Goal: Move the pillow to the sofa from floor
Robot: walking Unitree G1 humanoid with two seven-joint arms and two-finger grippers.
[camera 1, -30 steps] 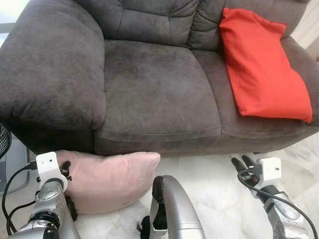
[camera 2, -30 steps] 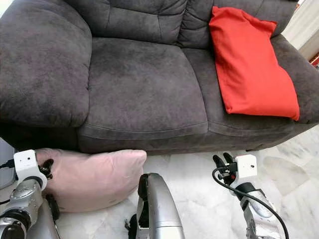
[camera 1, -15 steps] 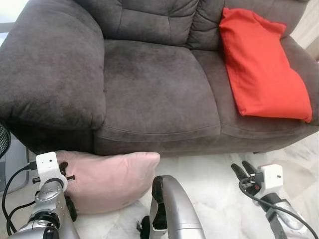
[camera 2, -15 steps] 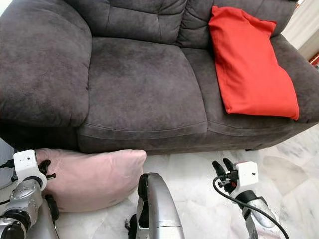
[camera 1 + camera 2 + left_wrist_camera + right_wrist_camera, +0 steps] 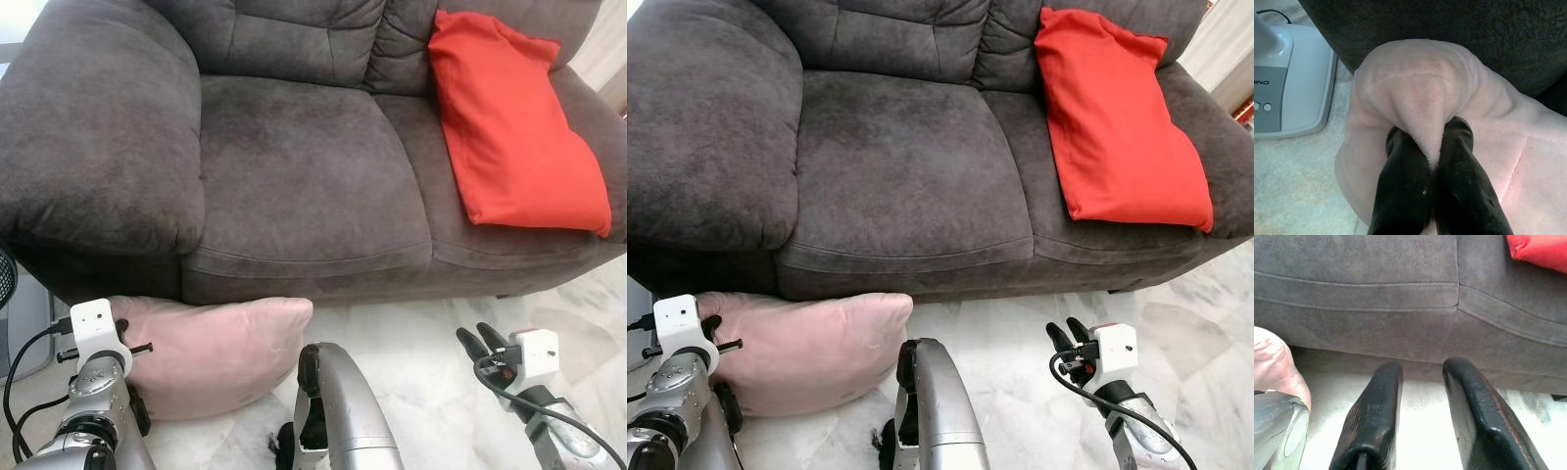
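A pink pillow lies on the floor against the front of the dark grey sofa, below its left armrest. My left gripper is shut on a pinched fold at the pillow's left end. My right gripper hangs open over the pale floor at the right, in front of the sofa's base, with nothing between its fingers. A red pillow rests on the sofa's right seat, leaning on the backrest.
A white fan base stands on the floor just left of the pink pillow, and the fan's black grille shows at the left edge. The sofa's left seat cushion is bare. Marble floor lies ahead of me.
My right gripper has sunk lower and drawn slightly back towards me. The left gripper has closed on the pink pillow, which has not visibly moved.
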